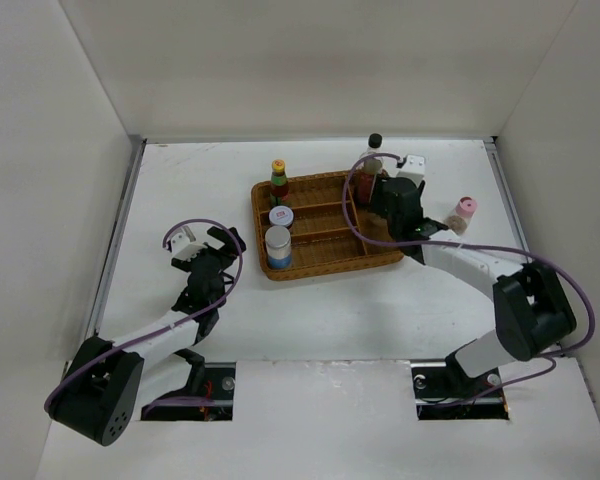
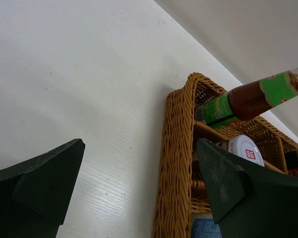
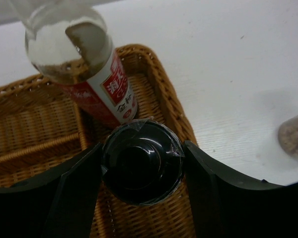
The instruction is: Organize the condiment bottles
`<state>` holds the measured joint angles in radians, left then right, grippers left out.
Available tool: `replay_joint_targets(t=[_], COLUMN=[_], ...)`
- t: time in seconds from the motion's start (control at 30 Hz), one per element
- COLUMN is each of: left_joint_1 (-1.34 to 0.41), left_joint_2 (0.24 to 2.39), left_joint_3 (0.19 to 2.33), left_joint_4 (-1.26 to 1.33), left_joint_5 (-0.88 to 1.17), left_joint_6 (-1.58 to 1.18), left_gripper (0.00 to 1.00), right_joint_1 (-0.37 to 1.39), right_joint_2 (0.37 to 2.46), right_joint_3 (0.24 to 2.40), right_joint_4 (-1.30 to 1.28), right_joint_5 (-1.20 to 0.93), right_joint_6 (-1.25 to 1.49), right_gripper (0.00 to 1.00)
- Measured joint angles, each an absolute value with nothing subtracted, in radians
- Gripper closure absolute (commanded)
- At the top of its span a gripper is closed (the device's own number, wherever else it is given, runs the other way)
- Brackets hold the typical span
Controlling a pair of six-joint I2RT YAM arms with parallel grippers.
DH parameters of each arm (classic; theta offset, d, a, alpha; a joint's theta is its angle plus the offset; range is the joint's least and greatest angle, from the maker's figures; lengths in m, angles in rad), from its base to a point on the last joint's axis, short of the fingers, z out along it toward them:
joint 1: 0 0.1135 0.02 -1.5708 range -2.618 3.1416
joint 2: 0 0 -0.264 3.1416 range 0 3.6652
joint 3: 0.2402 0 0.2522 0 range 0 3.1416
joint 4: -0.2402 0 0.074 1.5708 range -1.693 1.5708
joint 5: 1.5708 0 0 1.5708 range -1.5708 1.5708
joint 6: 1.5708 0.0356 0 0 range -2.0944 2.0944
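In tray (image 1: pixel 330 272) we count sauce bottle (image 1: pixel 279 180), white-lidded jar (image 1: pixel 281 215), silver-lidded jar (image 1: pixel 278 245), tall bottle (image 1: pixel 372 152). Shaker (image 3: pixel 141 161): right end effector (image 3: pixel 142 166) grasps it over tray, possibly seated. Pink-capped jar (image 1: pixel 464 213): on desk (image 1: pixel 200 170), pending. Left end effector (image 2: pixel 139 181): released.

**Right wrist view.** The tall clear bottle (image 3: pixel 84 54) stands directly ahead of the right gripper (image 3: pixel 142 148) jaws, just beyond the black-capped shaker (image 3: pixel 141 171) clamped between them. It carries a red label with white Chinese characters and a white panel with red characters. None can be read with certainty.

**Left wrist view.**
- The white-lidded jar (image 2: pixel 246 148) sits just past the left gripper (image 2: pixel 139 148) jaw nearest the wicker tray (image 2: pixel 176 163). Its lid bears a red square mark with white characters, illegible.
- The sauce bottle (image 2: pixel 248 99) stands farther ahead of that jaw. The print on its green label bands is too small to read.
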<state>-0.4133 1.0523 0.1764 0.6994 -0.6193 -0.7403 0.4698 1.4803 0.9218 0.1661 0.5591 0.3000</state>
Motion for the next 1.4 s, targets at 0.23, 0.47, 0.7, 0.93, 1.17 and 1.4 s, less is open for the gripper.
replay_joint_targets(t=[0.23,0.47,0.7,0.93,1.17,1.4], left_joint_1=[-0.413,-0.413,-0.413,-0.413,-0.415,-0.415], left_joint_2=[1.053,1.053,1.053,1.053,1.053,1.053], left_joint_3=[0.177,0.177,0.177,0.177,0.177,0.177], left_joint_4=[0.699,0.699,0.699,0.699,0.699,0.699], left_joint_5=[-0.619,-0.619,-0.619,-0.619,-0.619,-0.619], left_joint_6=[-0.74,-0.74,-0.74,-0.74,-0.74,-0.74], left_gripper=[0.0,0.0,0.0,0.0,0.0,0.0], right_joint_1=[0.484,0.484,0.484,0.466,0.216,0.028], right_joint_2=[1.576,1.638,1.636,1.414,1.249,1.402], right_joint_3=[0.942,0.953,0.955,0.923,0.883,0.888], right_joint_4=[0.195,0.213,0.236,0.21,0.21,0.133], right_joint_5=[0.542,0.542,0.542,0.54,0.595,0.643], right_joint_6=[0.307,0.31,0.31,0.31,0.334,0.345], right_gripper=[0.37,0.27,0.06,0.02,0.0,0.0])
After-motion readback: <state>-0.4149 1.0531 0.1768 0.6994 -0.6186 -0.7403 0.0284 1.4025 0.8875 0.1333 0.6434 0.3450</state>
